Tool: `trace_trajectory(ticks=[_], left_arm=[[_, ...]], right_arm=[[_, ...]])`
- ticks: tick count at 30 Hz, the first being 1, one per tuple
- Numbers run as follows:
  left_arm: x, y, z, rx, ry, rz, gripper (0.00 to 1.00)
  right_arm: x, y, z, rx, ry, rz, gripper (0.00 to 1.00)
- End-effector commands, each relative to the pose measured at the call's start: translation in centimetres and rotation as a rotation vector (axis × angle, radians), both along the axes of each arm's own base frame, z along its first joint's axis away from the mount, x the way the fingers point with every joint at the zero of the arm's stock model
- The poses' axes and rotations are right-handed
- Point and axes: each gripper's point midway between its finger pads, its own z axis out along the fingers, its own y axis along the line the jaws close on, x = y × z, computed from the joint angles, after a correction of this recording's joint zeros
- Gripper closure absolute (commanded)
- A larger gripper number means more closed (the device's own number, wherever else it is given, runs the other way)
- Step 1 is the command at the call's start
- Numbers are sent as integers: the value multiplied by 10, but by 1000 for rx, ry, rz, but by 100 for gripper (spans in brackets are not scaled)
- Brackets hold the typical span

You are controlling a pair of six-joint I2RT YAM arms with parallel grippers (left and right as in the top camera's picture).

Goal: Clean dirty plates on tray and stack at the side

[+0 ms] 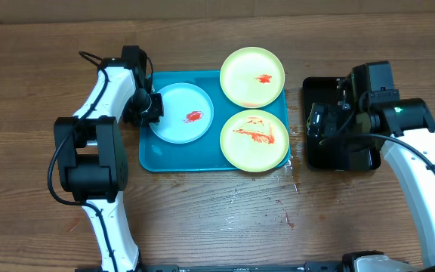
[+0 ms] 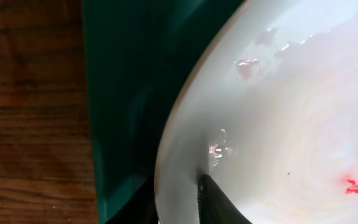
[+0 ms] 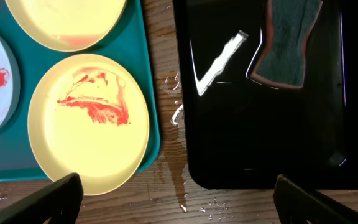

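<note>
The white plate with a pale blue rim lies on the left half of the turquoise tray, with a red smear in its middle. My left gripper is closing on its left rim; in the left wrist view the rim sits between my two fingers. Two cream plates with green rims, one at the back and one at the front, carry red sauce. My right gripper is wide open and empty above the black tray.
A narrow black tray stands right of the turquoise tray. In the right wrist view it holds a dark sponge. Water drops lie on the wooden table between the trays.
</note>
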Motion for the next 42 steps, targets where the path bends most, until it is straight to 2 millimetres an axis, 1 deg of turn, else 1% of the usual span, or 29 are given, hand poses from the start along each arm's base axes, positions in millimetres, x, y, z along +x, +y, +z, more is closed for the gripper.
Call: trace_trajectory(ticks=[1,2,5,10,13,16,18,21,23,25,27,29,30,32,34,37,39,42], left_arm=[[8,-1,-4,-3,-23,-4,92],[11,0,-4,6,-36,-4,96],[20,4,-4,27,-72,-4,96],[21,3,-4,23,-79,-3,96],[19,3,-4,22,-69,-4,96],[15,3,-4,22,-52,-4,96],[12,3,-4,22,-43,-4,96],[10,1,-4,14,-32,9,96],[8,2,-4,14,-22,32,96],[5,1,-4,9,-9,56,96],[2,-1,-4,-2,4,70,96],[-2,-2,-4,-7,25,97,96],[-5,-2,-3,-6,38,124,96],[-11,-2,-3,-2,64,160,96],[-14,-2,-3,0,79,161,96],[-19,-2,-3,1,96,161,96],[-23,-2,-2,2,113,161,96],[-28,-2,-2,4,133,161,96]], right_arm=[[7,-1,10,-5,-36,-5,0],[6,-1,10,-5,-35,-6,2],[6,-1,10,-5,-35,-7,6],[6,-4,8,14,-16,-75,13],[8,-13,5,29,1,-147,17],[13,-34,-2,20,14,-215,20],[19,-52,-11,-10,26,-244,22],[30,-74,-25,-52,34,-241,22],[42,-84,-37,-83,27,-208,22],[54,-89,-49,-98,20,-184,21],[66,-90,-64,-104,22,-170,27],[74,-92,-81,-112,36,-168,43],[77,-92,-89,-111,44,-167,48],[83,-94,-105,-118,58,-169,50],[87,-98,-116,-136,68,-175,50],[92,-106,-126,-176,70,-189,50],[95,-112,-127,-205,60,-199,50],[99,-114,-126,-215,42,-201,54]])
